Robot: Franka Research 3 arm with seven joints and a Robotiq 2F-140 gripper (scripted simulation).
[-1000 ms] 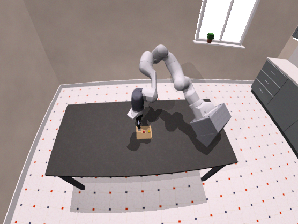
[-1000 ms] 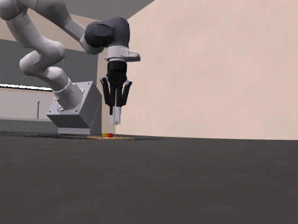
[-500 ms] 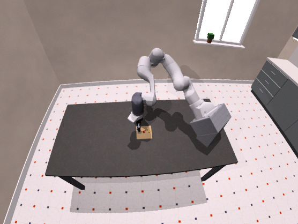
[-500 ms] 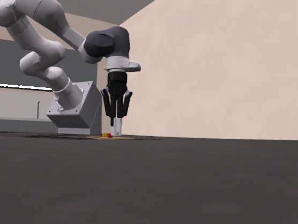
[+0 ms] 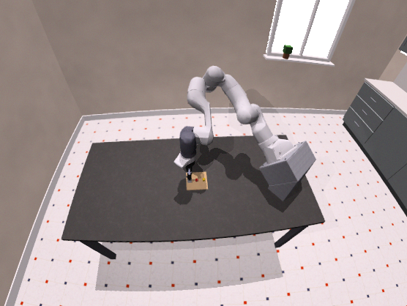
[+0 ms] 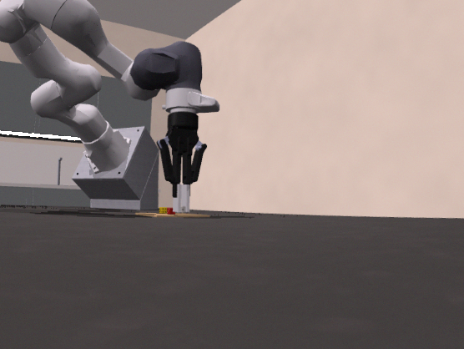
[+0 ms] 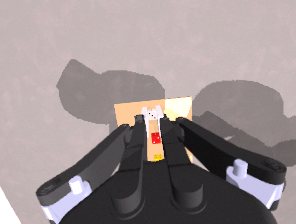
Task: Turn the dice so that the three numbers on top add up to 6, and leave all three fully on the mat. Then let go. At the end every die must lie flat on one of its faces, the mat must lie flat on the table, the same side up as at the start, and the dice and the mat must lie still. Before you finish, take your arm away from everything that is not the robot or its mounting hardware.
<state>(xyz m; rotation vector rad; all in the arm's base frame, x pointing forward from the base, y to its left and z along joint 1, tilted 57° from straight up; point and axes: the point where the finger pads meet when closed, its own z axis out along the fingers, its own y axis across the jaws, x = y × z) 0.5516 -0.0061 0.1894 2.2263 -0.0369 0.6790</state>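
1. while the pincer (image 5: 189,178) (image 6: 181,204) (image 7: 151,113) pinches the white die (image 6: 183,209) (image 7: 152,115), low over the mat (image 5: 197,187) (image 6: 200,215) (image 7: 125,107), step looks like setting it down turned; next: ease fingers apart, lift.
2. white die between fingertips, wrist frame centre; red die (image 5: 196,180) (image 6: 169,211) (image 7: 156,138), yellow die (image 5: 203,179) (image 6: 163,210) (image 7: 158,157) below it there.

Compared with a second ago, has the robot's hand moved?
Yes: in the exterior view, the hand has come down, its fingertips now close above the wooden-coloured mat.
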